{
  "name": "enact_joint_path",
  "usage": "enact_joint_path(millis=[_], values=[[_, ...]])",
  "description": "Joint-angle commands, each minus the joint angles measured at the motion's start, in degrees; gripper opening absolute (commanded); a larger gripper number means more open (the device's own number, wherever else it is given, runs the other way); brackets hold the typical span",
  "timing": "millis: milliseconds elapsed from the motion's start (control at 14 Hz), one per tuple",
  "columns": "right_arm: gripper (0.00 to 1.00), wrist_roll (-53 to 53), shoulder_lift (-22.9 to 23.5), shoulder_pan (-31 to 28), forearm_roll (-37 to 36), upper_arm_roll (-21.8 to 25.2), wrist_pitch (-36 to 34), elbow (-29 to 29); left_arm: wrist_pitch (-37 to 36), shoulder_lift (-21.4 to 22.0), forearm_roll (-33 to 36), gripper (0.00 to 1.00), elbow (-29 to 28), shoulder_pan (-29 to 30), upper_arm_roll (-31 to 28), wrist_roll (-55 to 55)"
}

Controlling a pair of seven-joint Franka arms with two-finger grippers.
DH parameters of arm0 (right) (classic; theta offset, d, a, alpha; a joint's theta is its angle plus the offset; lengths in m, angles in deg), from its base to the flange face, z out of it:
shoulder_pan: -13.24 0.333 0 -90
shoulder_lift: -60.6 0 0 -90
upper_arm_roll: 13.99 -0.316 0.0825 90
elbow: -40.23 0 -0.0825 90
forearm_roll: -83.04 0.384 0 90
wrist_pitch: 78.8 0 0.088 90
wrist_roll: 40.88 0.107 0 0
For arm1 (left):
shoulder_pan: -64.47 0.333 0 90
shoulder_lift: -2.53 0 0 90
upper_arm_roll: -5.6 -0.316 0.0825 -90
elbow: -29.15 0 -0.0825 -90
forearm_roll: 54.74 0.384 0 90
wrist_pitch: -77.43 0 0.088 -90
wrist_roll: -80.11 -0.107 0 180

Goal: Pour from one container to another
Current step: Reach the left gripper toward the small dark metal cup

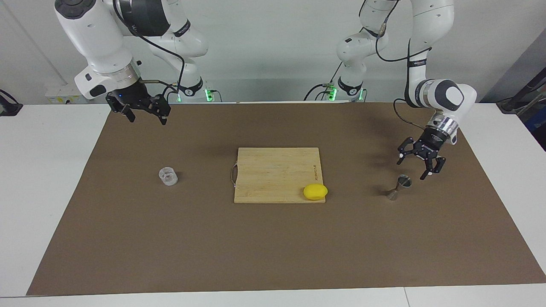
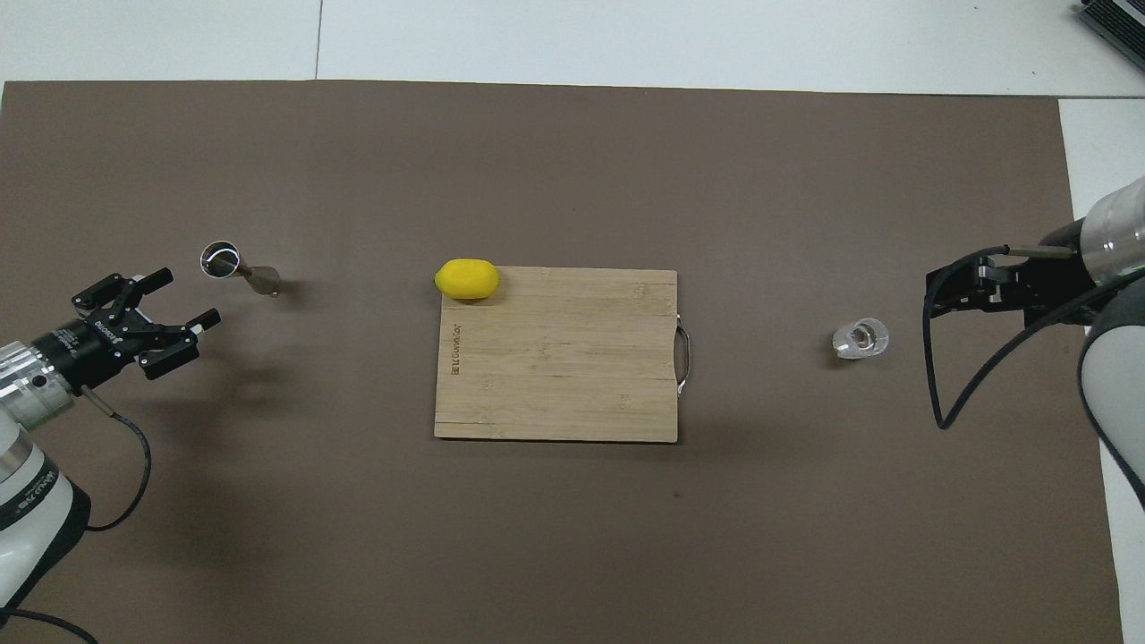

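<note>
The small clear glass cup [image 1: 168, 176] [image 2: 860, 339] stands upright on the brown mat toward the right arm's end of the table. The steel hourglass jigger [image 1: 397, 188] [image 2: 237, 268] stands upright toward the left arm's end. My left gripper [image 1: 413, 168] [image 2: 188, 297] hangs low and tilted just beside the jigger's rim, open and apart from it, holding nothing. My right gripper [image 1: 147, 119] [image 2: 932, 293] is raised over the mat near its own base, open and empty, well clear of the glass cup.
A bamboo cutting board [image 1: 273, 175] [image 2: 555, 358] lies in the middle of the mat. A yellow lemon [image 1: 315, 191] [image 2: 466, 278] sits on the board's corner that is farthest from the robots and toward the jigger.
</note>
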Motion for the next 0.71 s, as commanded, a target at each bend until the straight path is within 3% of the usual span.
enact_joint_path(millis=[0, 641], values=[[1.00, -1.5, -0.9, -1.0, 1.2, -0.3, -0.5, 0.6, 1.1, -0.6, -1.2, 1.00, 0.7, 0.1, 0.4, 0.2], [1.00, -1.5, -0.9, -1.0, 1.2, -0.3, -0.5, 0.6, 1.8, -0.7, -1.9, 1.00, 0.7, -0.1, 0.4, 0.2]])
